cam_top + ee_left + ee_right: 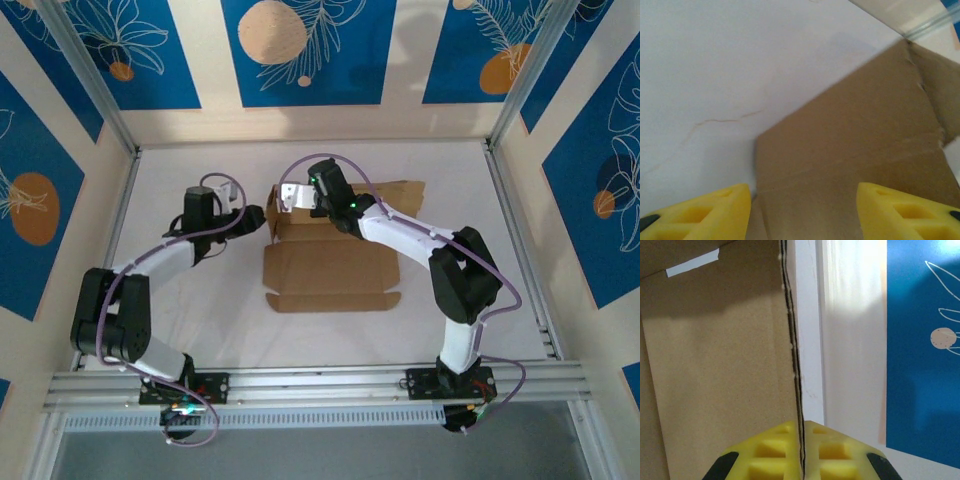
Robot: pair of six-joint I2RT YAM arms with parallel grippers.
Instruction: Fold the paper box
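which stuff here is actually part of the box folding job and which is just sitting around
Job:
paper box
right claw, shut on the edge of a box panel
left claw, open at the box

Just there:
white table
blue patterned walls
metal frame rail

Seen from above, the right arm (400,228) covers part of the far panels of the paper box (330,270), and the left gripper (257,216) is too small to tell whether its tips touch the cardboard. The left wrist view cuts that gripper's yellow fingers (715,212) at the bottom edge, the box blurred and running off right. The right gripper (801,432), pinching a cardboard wall, is likewise cropped at the bottom edge.
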